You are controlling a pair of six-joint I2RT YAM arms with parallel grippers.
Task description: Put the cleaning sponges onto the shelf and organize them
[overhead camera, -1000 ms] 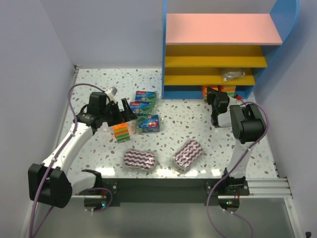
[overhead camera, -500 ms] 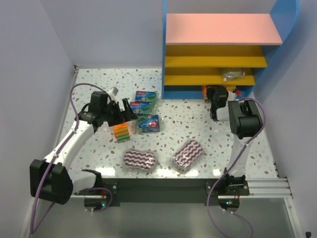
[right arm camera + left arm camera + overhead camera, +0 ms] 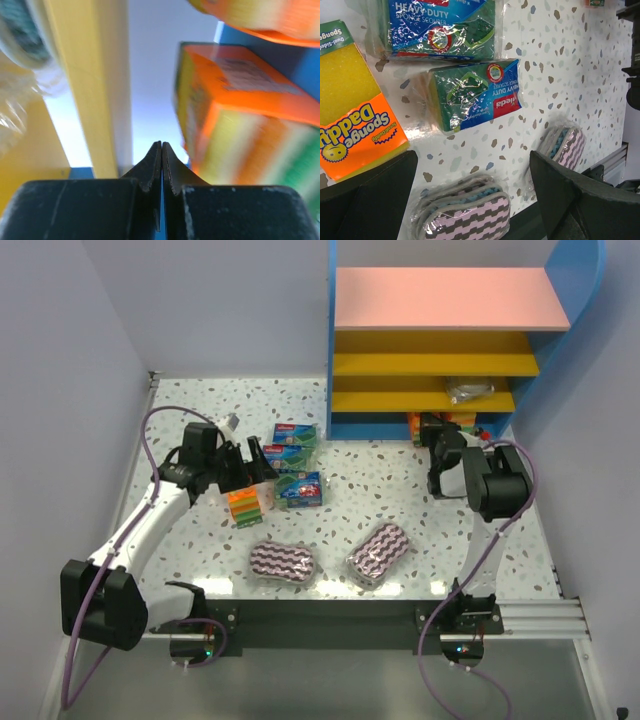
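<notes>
6 packs are lying loose on the table and 3 are sitting in the shelf at the far right: the silvery scourer pack on the lowest yellow board and 2 orange sponge blocks in the bottom bay beneath it. Over the last second your right gripper has been shifting only slightly at that bay. It is now pointing into it with its jaws pressed together on nothing, an orange block sitting just right of the fingertips; you cannot tell whether they are touching. I am reading this as squaring up the blocks, not carrying. Your left gripper is hovering with its jaws spread wide over the orange-yellow-green block at the left, having crept only slightly. 3 green and blue flat packs are lying just right of that block, and 2 purple striped pads are waiting nearer the arms. That block is looking like your next pick, so two thirds of the job are remaining.
</notes>
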